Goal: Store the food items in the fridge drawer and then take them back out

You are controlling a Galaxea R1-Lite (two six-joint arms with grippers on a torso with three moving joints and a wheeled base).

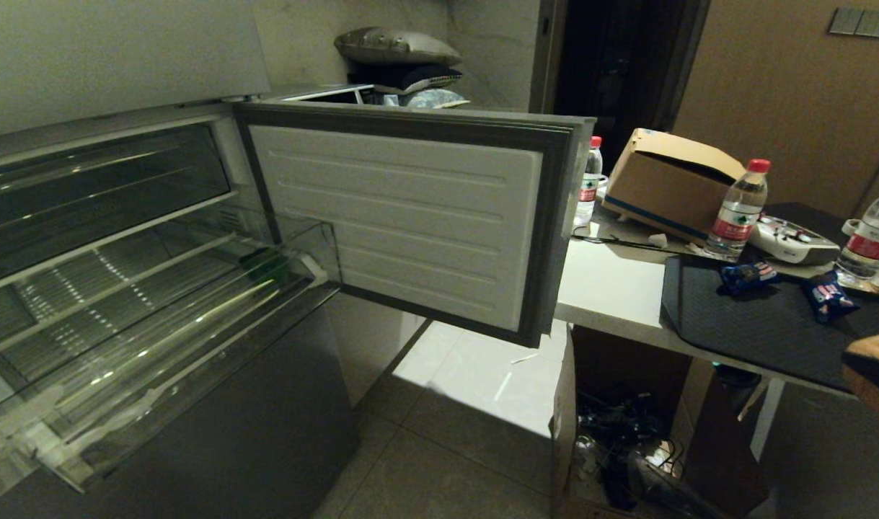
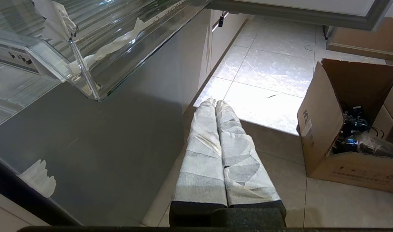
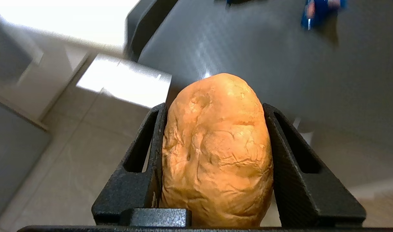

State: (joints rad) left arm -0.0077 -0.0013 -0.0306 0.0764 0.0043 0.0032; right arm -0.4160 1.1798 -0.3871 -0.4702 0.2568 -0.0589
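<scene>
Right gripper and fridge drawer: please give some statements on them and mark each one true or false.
1. The right gripper is shut on a bun. True.
2. The fridge drawer is pushed fully in. False: it stands pulled out, past the fridge front.
3. A green item lies in the drawer. True.
4. The left gripper is open wide. False: its fingers are pressed together, above the floor.
5. The fridge door is closed. False: it is swung open.
</scene>
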